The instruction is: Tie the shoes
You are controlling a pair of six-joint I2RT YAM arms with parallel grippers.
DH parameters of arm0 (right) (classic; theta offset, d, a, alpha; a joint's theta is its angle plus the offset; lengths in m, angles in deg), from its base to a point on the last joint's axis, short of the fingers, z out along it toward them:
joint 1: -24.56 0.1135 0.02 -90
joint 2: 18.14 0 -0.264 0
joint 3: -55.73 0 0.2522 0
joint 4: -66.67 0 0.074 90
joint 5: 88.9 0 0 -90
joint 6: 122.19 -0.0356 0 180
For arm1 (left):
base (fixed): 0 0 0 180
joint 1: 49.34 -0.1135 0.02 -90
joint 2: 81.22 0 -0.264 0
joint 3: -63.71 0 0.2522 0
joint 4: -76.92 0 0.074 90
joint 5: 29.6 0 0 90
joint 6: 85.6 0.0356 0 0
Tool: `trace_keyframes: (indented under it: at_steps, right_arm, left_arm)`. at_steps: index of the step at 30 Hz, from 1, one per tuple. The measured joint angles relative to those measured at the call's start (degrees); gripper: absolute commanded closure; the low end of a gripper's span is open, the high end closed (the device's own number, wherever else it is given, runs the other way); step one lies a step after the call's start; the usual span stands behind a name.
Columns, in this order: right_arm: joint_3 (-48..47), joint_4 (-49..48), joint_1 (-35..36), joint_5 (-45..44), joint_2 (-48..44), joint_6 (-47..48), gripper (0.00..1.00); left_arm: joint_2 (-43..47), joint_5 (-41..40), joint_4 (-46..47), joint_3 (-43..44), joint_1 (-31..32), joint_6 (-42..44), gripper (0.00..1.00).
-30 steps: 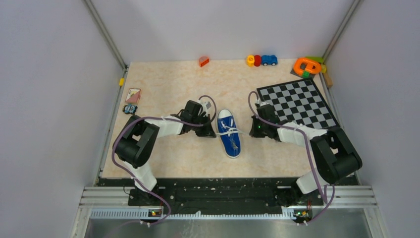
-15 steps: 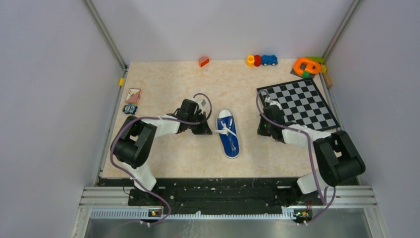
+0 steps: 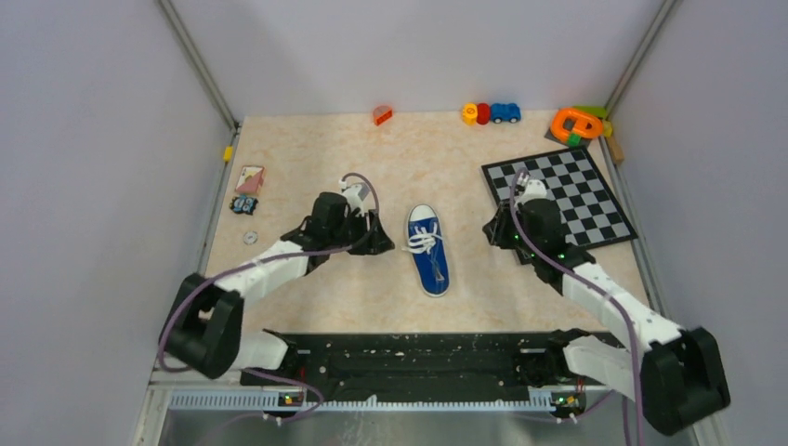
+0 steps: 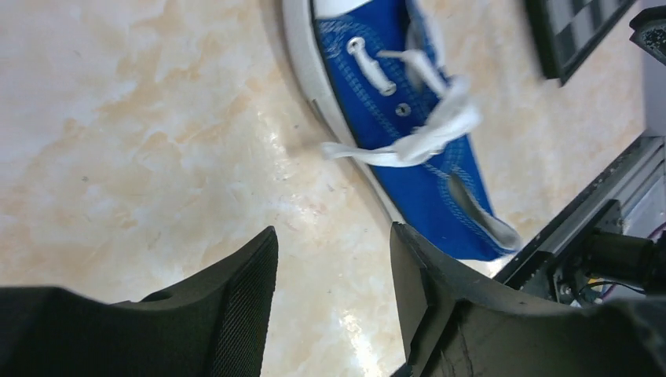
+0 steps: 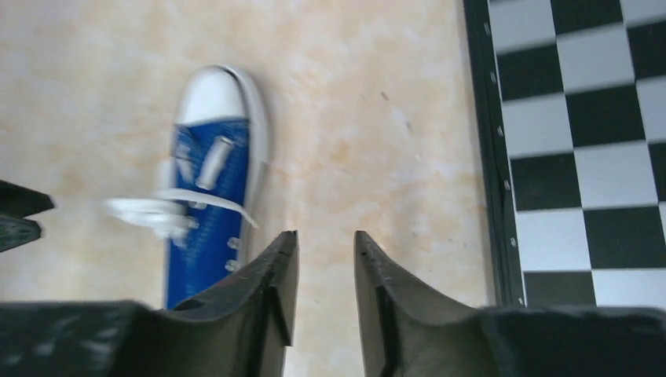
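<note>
Nearest you, your left end effector [image 4: 334, 245] sits low over the desk [image 3: 307, 149], its jaws well apart with only bare desk between them. Your right end effector [image 5: 324, 239] shows a narrower gap, and it too grips nothing. Both are clear of the shoe [image 3: 429, 260], one on either side of it.

The shoe lies flat near the middle of the desk between the two end effectors, heel towards the arm bases and white toe cap pointing away. Its white laces [image 3: 423, 242] are bunched across the eyelets, with one end hanging over the left sole rim.

Beyond your right end effector lies the checkerboard [image 3: 562, 193]. A small card [image 3: 249, 178] lies near the left edge. Along the far edge are a red block [image 3: 382, 115], a toy car [image 3: 505, 112] and an orange ring [image 3: 576, 123].
</note>
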Motion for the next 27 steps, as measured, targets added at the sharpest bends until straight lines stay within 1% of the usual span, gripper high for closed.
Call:
trace_keyframes:
  at_steps: [2,5,7,9,10,11,13,15,17,18,21,23,24,27]
  right_arm:
    - [0.8,-2.3,0.0,1.8,-6.4,1.0,0.49]
    - [2.7,-6.5,0.0,5.6,-14.2,2.7,0.42]
    - [3.0,-7.4,0.0,6.6,-16.1,3.2,0.37]
    - [3.0,-7.7,0.0,5.4,-16.3,3.4,0.35]
    - [3.0,-7.6,0.0,4.3,-16.3,3.5,0.29]
    - [3.1,-7.7,0.0,2.8,-16.3,4.0,0.24]
    - [3.3,-8.8,0.0,-0.2,-16.5,5.0,0.21]
    - [3.3,-9.5,-0.5,-2.8,-16.5,5.9,0.20]
    - [3.1,-10.6,-2.8,-4.6,-15.5,6.2,0.20]
    - [2.9,-10.9,-4.3,-5.3,-14.6,6.2,0.20]
    - [3.0,-13.3,-9.4,-7.3,-11.8,6.7,0.18]
    - [4.7,-17.0,-11.3,-8.5,-11.5,8.2,0.17]
    - [6.7,-21.0,-12.2,-8.5,-11.5,9.7,0.17]
    - [13.6,-31.2,-13.8,-7.1,-11.0,13.3,0.18]
  left_arm:
    - [7.0,-1.5,-0.5,-1.0,0.0,0.0,0.39]
    - [15.8,-4.6,-0.2,-2.5,0.0,-0.5,0.32]
    - [20.8,-8.6,-0.2,-3.9,0.0,-0.9,0.30]
    - [24.4,-14.0,-0.6,-5.1,0.0,-0.9,0.28]
    - [25.9,-16.8,-0.6,-5.6,0.0,-0.7,0.27]
    - [27.5,-20.4,0.0,-6.5,0.0,0.1,0.23]
    - [31.1,-26.7,3.5,-9.7,-0.1,3.6,0.16]
    - [33.6,-32.3,8.4,-13.5,-0.4,7.6,0.14]
    - [34.0,-36.9,11.8,-15.6,-1.8,10.7,0.12]
    - [33.0,-38.6,12.5,-15.7,-3.0,11.8,0.09]
    - [28.6,-43.9,17.9,-15.9,-7.5,15.6,0.07]
    - [26.0,-47.3,24.7,-17.9,-9.9,18.9,0.06]
    - [24.9,-48.2,27.5,-19.4,-10.8,20.2,0.06]
    - [19.6,-48.5,33.7,-22.2,-14.6,23.0,0.05]
